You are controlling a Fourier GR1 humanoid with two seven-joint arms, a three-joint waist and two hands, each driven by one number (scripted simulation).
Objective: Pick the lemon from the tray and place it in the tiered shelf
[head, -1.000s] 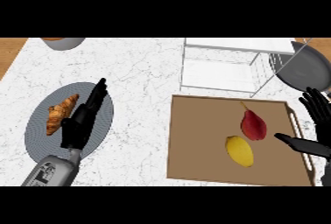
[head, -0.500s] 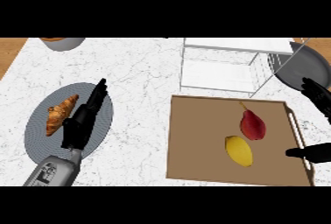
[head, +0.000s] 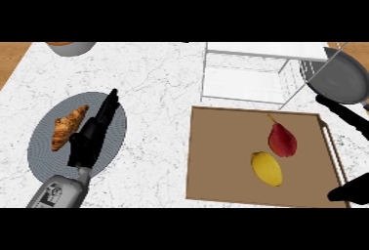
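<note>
A white counter (head: pixel 158 73) veined in pale grey, with orange-brown wood (head: pixel 13 58) showing beyond its far left corner. On its right side a plain brown tray (head: pixel 223 146) carries a bright yellow lemon (head: pixel 267 168) and a dark red fruit (head: pixel 282 140). Toward the left edge, a golden-brown croissant (head: pixel 69 128), banded darker across its crust, lies on a mid-grey plate (head: pixel 43 151). The left hand (head: pixel 92 136) and right hand (head: pixel 346 115) are black, the left on a light grey forearm (head: pixel 61 193). By the far edge are a white wire shelf (head: pixel 245 73), a dark grey pan (head: pixel 342 78) and a grey bowl (head: pixel 71 48) holding something orange.
</note>
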